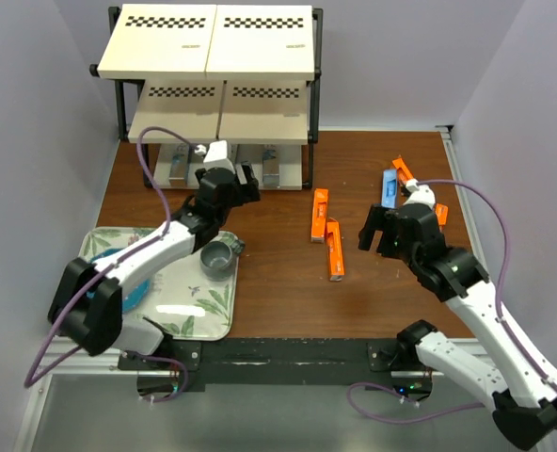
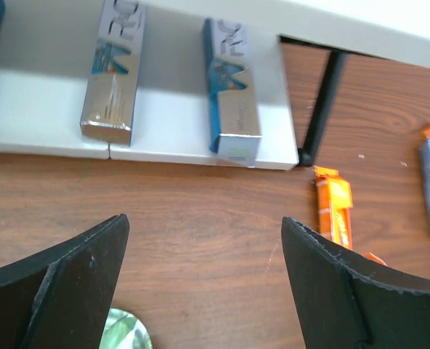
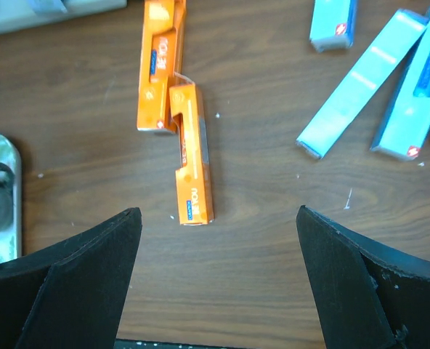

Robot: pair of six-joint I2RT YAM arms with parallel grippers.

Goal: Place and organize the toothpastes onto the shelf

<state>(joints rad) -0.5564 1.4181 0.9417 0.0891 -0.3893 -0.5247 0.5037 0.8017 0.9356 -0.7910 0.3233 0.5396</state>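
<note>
The left gripper (image 2: 204,225) and the right gripper (image 3: 218,214) are both spread and empty. The near orange toothpaste (image 3: 193,163), lying mid-table below the right one, is best pinched across its narrow width, so that the far orange toothpaste (image 3: 158,65) touching it is not dragged. The metallic toothpastes (image 2: 113,73) on the lowest board of the shelf (image 2: 171,116) are shown plainly in the left wrist view only, being half hidden from above.

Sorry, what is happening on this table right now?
A two-armed robot is stocking the shelf with toothpaste. The left gripper hovers open and empty before the bottom board, where three metallic boxes lie. The right gripper, also open, hangs near the orange boxes on the table; light blue boxes lie nearby.
</note>
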